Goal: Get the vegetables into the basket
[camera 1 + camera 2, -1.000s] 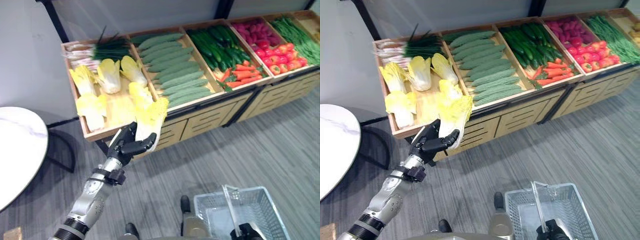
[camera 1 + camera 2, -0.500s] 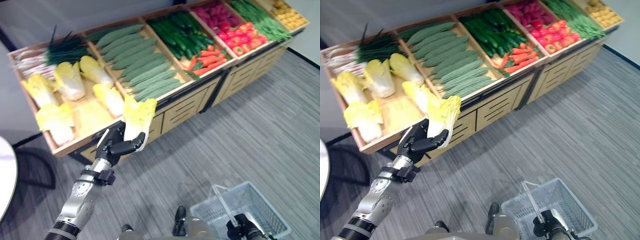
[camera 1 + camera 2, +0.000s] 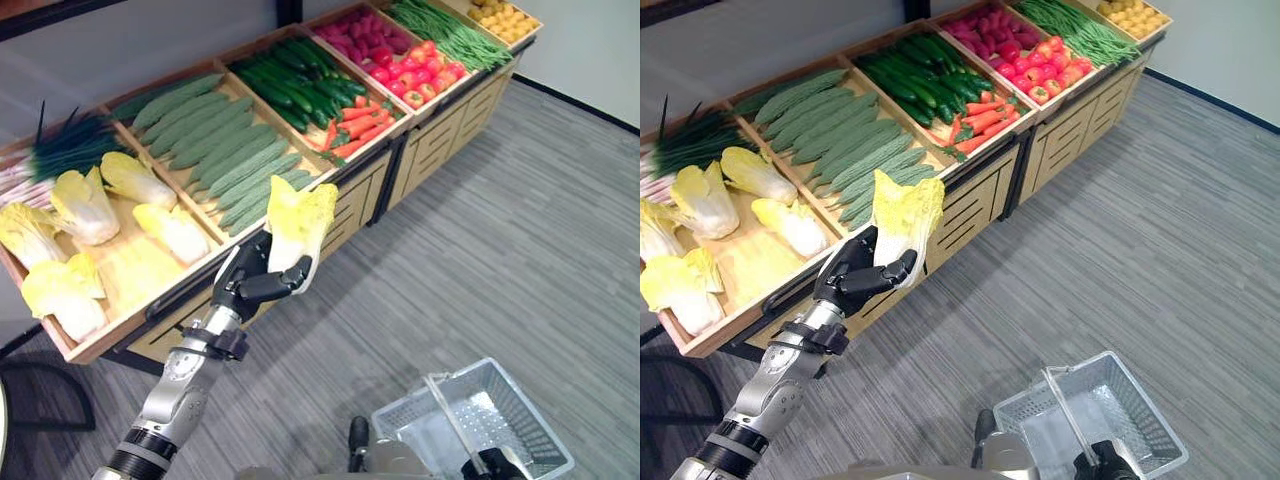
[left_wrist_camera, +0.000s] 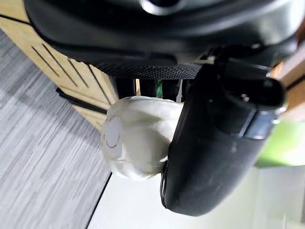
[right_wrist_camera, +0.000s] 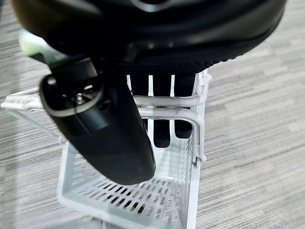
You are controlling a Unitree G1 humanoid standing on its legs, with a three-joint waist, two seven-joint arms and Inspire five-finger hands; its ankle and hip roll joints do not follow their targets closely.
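Holding a napa cabbage point(image 3: 298, 218) at centre of the left eye view, the left hand point(image 3: 252, 282) had fingers and thumb curled round the pale stem end; leafy yellow top pointed up. Left wrist view confirmed: white stem base point(image 4: 136, 136) clamped betw. thumb and fingers. Cabbage was clear of the display, in front of its edge, well apart from the basket.

Right hand point(image 5: 102, 129) was closed on the handle point(image 5: 164, 107) of the pale plastic basket point(image 3: 1120, 395), lower right of the right eye view, hanging above the floor. Basket looked empty as far as visible.

Handling (judgement): cabbage prob. moderately heavy for one hand, stem firm, outer leaves soft, crinkly and liable to tear or bruise. Grip at the stiff stem end seemed right; leaf end wouldn't bear load. Surface likely a bit waxy, so slip was possible if tilted hard. Should be lowered into the basket, not dropped, since the hard plastic could mark the leaves.

Surroundings: long wooden display stand point(image 3: 370, 190) w/ slatted front ran diagonally from left to upper right. Bins, left to right: more cabbages point(image 3: 85, 205) w/ green chives point(image 3: 60, 150), bitter gourds point(image 3: 215, 150), cucumbers point(image 3: 290, 70) above carrots point(image 3: 355, 125), red produce point(image 3: 400, 70), green beans point(image 3: 455, 30). Floor point(image 3: 520, 230) was grey striped carpet; plain wall behind.
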